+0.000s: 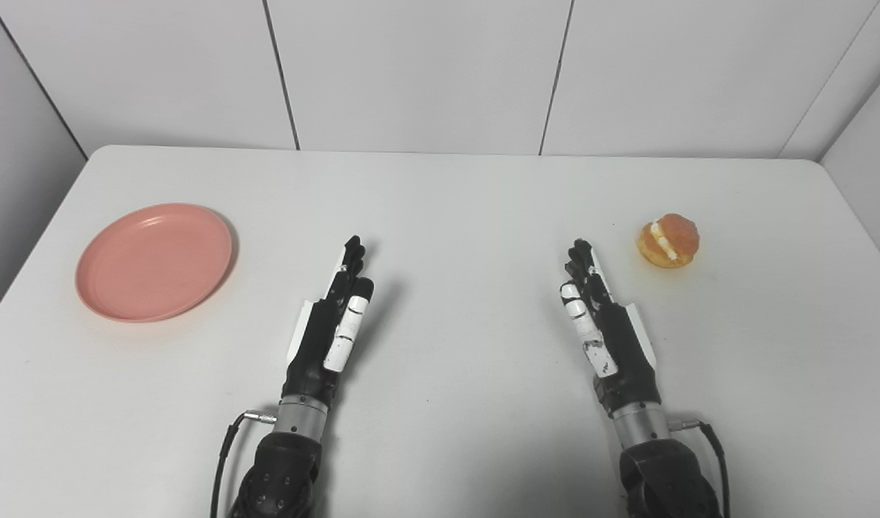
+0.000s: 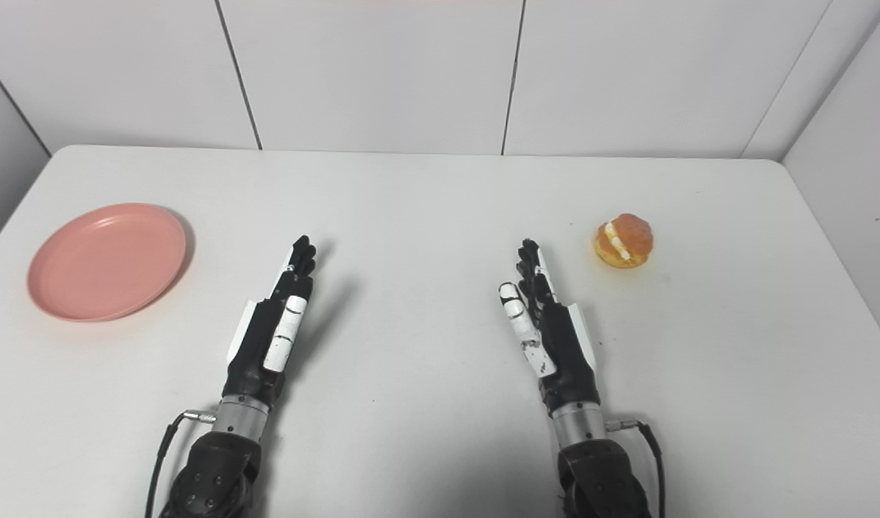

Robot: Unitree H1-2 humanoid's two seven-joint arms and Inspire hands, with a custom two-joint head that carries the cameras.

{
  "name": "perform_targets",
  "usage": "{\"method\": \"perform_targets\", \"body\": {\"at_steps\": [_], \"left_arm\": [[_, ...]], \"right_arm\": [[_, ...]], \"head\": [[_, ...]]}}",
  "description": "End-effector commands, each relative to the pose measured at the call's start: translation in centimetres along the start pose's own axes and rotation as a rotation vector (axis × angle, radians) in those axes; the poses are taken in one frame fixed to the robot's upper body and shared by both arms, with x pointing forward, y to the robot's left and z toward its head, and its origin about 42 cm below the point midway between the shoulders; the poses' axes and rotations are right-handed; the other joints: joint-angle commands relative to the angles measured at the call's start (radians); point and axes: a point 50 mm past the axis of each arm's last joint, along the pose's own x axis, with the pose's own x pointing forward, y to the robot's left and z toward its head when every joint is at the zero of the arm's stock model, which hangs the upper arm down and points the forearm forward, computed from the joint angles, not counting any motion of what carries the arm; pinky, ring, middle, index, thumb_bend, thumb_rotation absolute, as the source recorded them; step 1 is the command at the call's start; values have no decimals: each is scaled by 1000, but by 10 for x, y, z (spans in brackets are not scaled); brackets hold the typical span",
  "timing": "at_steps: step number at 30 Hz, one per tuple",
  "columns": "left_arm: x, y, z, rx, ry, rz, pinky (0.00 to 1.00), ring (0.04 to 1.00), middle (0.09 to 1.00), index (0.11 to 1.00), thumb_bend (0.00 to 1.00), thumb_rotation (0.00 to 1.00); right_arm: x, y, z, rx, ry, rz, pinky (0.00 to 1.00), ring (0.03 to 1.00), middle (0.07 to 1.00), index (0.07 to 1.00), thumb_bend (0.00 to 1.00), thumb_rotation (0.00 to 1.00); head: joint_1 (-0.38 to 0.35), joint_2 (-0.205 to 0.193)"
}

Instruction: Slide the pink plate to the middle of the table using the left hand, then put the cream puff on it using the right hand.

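A pink plate [image 1: 154, 261] lies flat near the table's left edge with nothing on it. A golden cream puff [image 1: 668, 240] with a white cream seam sits at the right side of the table. My left hand [image 1: 332, 320] rests edge-on over the table, fingers straight and pointing away, open, well to the right of the plate. My right hand [image 1: 599, 320] is held the same way, open, a short way left of and nearer than the cream puff. Neither hand touches anything.
The white table [image 1: 454, 208] has rounded far corners and is closed in by white panel walls [image 1: 418, 72] at the back and on both sides. A cable [image 1: 227, 439] hangs from the left wrist.
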Motion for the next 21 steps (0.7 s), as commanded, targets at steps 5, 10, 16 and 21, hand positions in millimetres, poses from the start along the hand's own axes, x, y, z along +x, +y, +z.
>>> {"method": "perform_targets", "body": {"at_steps": [5,10,16,21], "left_arm": [[-9,-1,-13,0,28,-3,1000,1000,1000,1000,672,1000],[-10,-1,-13,0,35,-1,1000,1000,1000,1000,660,1000],[-10,-1,-12,-11,33,-5,1000,1000,1000,1000,654,1000],[-9,0,-14,-3,32,-9,1000,1000,1000,1000,681,1000]], "right_arm": [[9,0,13,2,-55,6,1000,1000,1000,1000,645,861],[9,1,13,8,-55,3,1000,1000,1000,1000,650,852],[9,1,12,0,-61,2,1000,1000,1000,1000,639,860],[9,1,13,-8,-57,3,1000,1000,1000,1000,642,870]], "head": [[2,2],[1,1],[1,1],[1,1]]}}
